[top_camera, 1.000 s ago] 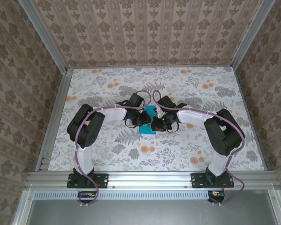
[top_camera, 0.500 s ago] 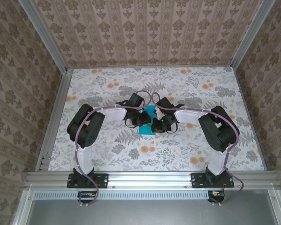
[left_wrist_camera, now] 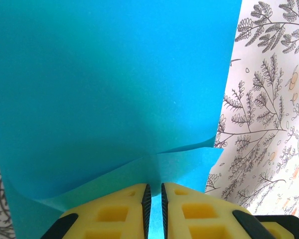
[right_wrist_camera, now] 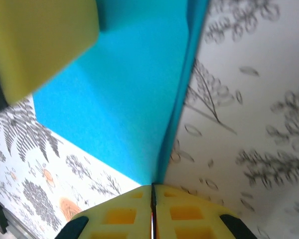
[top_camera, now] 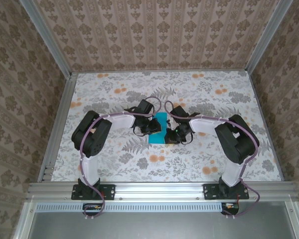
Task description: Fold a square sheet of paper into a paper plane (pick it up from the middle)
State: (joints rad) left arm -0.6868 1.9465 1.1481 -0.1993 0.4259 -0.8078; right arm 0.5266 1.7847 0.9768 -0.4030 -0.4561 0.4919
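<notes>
- The square sheet of paper is at the middle of the floral table, between the two arms, and it is already doubled: one blue layer lies over another.
- The left gripper is part open over the middle of the paper. Its yellow fingers stand almost together, with only a thin blue strip between them.
- The right gripper is pinched tight on the paper. The fold line runs straight into the seam between its fingers.
- What I fear most is a tear. Both grippers are on the same thin sheet, so if one arm draws away while the other one does not follow, the paper may rip or pull out of a grip.
- A second risk is a crooked crease. In the left wrist view the lower layer sticks out past the upper one at an angle, so pressing now could fix the edges out of line.
- The hold is only on the margin, so I think a quick turn could let the sheet slip.
- From above, the visible blue strip has its long axis from the far side toward the arm bases, a little slanted. I cannot make out a pointed nose, so which end is the front I cannot tell.
</notes>
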